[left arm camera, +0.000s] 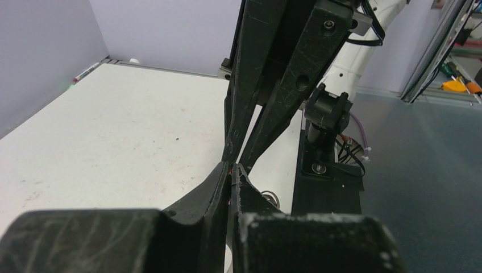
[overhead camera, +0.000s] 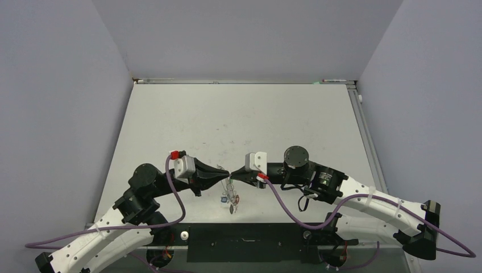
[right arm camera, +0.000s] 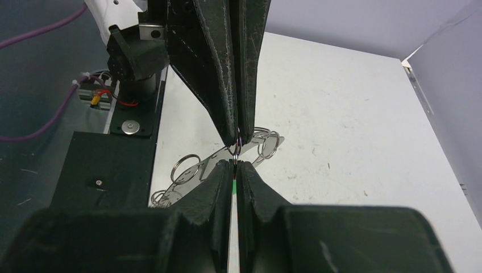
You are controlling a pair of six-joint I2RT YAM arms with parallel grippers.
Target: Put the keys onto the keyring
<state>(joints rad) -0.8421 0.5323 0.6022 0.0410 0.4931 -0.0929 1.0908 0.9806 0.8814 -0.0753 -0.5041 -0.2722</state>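
Observation:
My left gripper [overhead camera: 225,173] and right gripper [overhead camera: 233,173] meet tip to tip above the near middle of the table. In the left wrist view the left gripper [left arm camera: 232,169] is shut on something thin with a red glint. In the right wrist view its fingers [right arm camera: 224,85] pinch a small wire ring of the keyring [right arm camera: 237,140]. The right gripper [right arm camera: 235,164] is shut on a thin piece with a green tag [right arm camera: 233,185]. The keyring [overhead camera: 229,187] hangs below the tips, with a blue tag [overhead camera: 222,199] and a red tag [overhead camera: 236,199]. Split rings [right arm camera: 186,168] show below.
The black mounting plate [overhead camera: 244,244] with both arm bases lies just near of the grippers. A purple cable [overhead camera: 284,205] loops from the right wrist. The table's walls stand left, right and far.

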